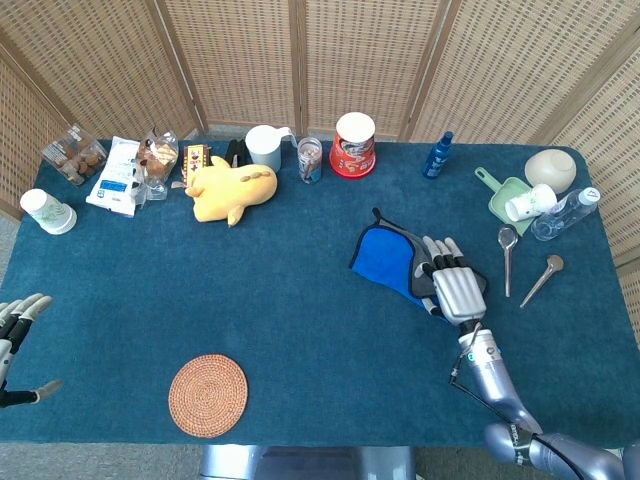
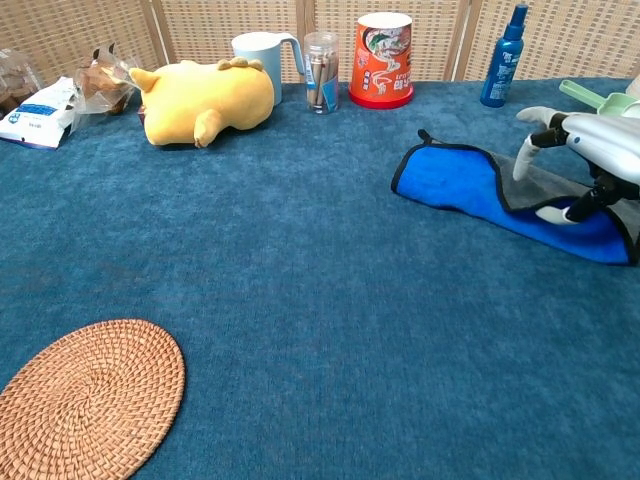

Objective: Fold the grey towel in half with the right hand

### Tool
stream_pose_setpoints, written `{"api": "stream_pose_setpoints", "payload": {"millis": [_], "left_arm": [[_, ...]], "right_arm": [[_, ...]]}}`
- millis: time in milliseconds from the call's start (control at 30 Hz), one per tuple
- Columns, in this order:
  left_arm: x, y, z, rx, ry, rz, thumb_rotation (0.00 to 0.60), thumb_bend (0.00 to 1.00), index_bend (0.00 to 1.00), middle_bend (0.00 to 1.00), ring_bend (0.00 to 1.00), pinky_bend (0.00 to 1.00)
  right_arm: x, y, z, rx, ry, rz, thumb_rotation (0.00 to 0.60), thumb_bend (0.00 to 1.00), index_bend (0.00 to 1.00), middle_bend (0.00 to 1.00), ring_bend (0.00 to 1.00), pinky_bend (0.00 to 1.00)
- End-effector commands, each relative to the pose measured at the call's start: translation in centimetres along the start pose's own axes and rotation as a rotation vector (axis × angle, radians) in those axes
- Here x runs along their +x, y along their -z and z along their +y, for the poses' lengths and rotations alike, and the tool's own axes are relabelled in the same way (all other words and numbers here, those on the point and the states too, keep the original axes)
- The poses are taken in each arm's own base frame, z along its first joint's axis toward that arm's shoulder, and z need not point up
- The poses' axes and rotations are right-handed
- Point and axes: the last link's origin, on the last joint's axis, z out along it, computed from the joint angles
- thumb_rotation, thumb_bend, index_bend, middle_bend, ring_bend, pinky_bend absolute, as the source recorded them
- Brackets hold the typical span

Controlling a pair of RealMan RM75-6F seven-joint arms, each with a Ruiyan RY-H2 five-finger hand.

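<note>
The towel point(image 1: 383, 255), blue on one face and grey on the other, lies right of the table's middle. In the chest view its blue face point(image 2: 450, 180) shows at the left, and a grey flap is turned over its right part. My right hand point(image 1: 456, 287) lies over that right end, fingers pointing away from me. Seen from the chest, the right hand point(image 2: 585, 148) has its fingers arched above the grey flap and the thumb beneath, not yet holding the towel's edge. My left hand point(image 1: 14, 330) hangs off the table's near left corner, fingers apart and holding nothing.
A woven coaster point(image 1: 207, 395) lies near the front edge. Two spoons point(image 1: 507, 257) and a green scoop point(image 1: 505, 197) are right of the towel. A yellow plush point(image 1: 232, 188), a mug point(image 1: 264, 146), a red cup point(image 1: 353, 144) and a blue bottle point(image 1: 437, 155) line the back.
</note>
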Motion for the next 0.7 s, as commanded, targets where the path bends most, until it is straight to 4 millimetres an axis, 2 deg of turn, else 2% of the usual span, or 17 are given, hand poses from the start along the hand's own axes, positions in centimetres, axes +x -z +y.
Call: {"api": "stream_pose_setpoints", "payload": {"millis": [33,300,500,700], "left_arm": [[-0.02,-0.01,0.0,0.0,-0.001,-0.001,0.6,0.16,0.0,0.0,0.0,0.0],[-0.02,-0.02,0.0,0.001,0.0,-0.001,0.6,0.16,0.0,0.0,0.0,0.0],[-0.01,-0.04,0.01,0.001,0.0,-0.001,0.6,0.16,0.0,0.0,0.0,0.0],[0.01,0.01,-0.02,0.001,0.001,0.001,0.6,0.16,0.0,0.0,0.0,0.0]], "right_arm": [[-0.11,-0.04,-0.06,0.003,-0.002,0.003,0.6,0.34,0.42,0.0,0.0,0.04],[-0.3,-0.07,-0.26,0.008,-0.022,0.008,0.6,0.37,0.44,0.0,0.0,0.04],[-0.44,0.04,-0.25,0.0,-0.062,0.011,0.6,0.38,0.54,0.0,0.0,0.05],[-0.49,-0.05,-0.07,-0.006,-0.06,0.012,0.6,0.41,0.59,0.0,0.0,0.06]]}}
